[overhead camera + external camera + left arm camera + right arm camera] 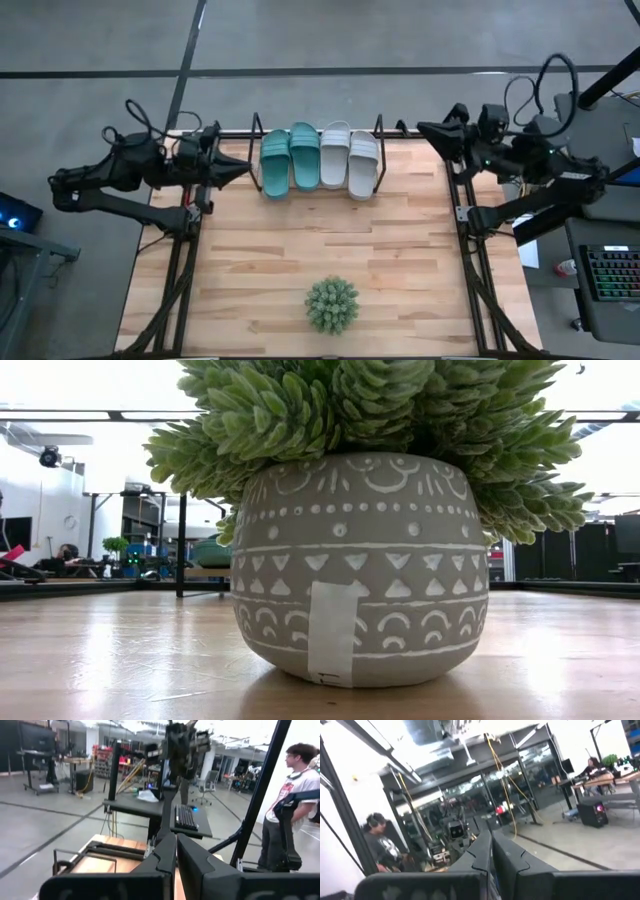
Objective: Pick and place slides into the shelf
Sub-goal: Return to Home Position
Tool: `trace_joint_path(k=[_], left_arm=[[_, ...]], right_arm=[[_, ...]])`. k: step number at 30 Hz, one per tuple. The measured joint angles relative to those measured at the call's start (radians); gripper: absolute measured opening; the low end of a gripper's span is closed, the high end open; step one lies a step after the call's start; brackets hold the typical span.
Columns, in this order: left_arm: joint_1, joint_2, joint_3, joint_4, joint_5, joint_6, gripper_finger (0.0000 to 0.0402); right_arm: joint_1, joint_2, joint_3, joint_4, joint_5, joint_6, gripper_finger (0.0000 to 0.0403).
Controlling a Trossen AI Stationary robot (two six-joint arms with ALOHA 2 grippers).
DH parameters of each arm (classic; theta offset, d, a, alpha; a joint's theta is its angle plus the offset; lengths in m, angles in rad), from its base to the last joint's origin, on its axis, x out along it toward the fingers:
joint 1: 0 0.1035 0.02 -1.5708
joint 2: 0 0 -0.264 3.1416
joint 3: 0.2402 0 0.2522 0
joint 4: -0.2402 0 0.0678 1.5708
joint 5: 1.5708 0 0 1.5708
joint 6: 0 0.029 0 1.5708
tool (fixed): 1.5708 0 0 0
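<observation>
From above, you see all 4 slides in the shelf (257, 140) at the far edge of the table (300, 250). They lie side by side, toes toward the far edge. The 2 teal slides (290, 160) take the left half and the 2 grey slides (349, 160) the right half, each touching its neighbour. The left gripper (243, 170) hangs over the table's left edge, just beside the shelf's left end, pointing at the teal pair. Its tip narrows to 1 point. The right gripper (424, 127) sits near the far right corner, pointing toward the shelf's right end and apart from it. The plant ball (331, 305) stands near the middle of the near edge, well apart from the shelf.

At table height, a patterned grey pot (400, 560) holding that plant fills your picture. A strip of pale tape (332, 632) is stuck on its front. The pot hides part of the shelf and slides from you here.

In the left wrist view, the 2 dark fingers (162, 857) are pressed together with nothing between them. A person (292, 795) stands beyond the table.

In the right wrist view, its fingers (480, 850) likewise meet and hold nothing. Another person (380, 845) shows in the room.
</observation>
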Motion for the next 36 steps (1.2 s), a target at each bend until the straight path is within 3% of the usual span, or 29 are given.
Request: trace_joint_path(k=[3,13,19,36], left_arm=[[0.000,-0.031,-0.043,0.059,0.000,0.003,0.0000],[0.001,-0.115,-0.374,0.550,0.003,-0.062,0.0000],[0.001,-0.146,-0.524,0.793,0.028,-0.078,0.0000],[0.002,-0.308,-0.735,0.882,-0.001,-0.130,0.0000]], right_arm=[[0.000,-0.054,-0.108,0.097,0.000,0.003,0.0008],[0.000,-0.209,-0.415,0.472,-0.019,-0.028,0.0008],[0.000,-0.288,-0.548,0.596,-0.059,-0.022,0.0008],[0.000,-0.412,-0.741,0.743,-0.033,-0.001,0.0008]])
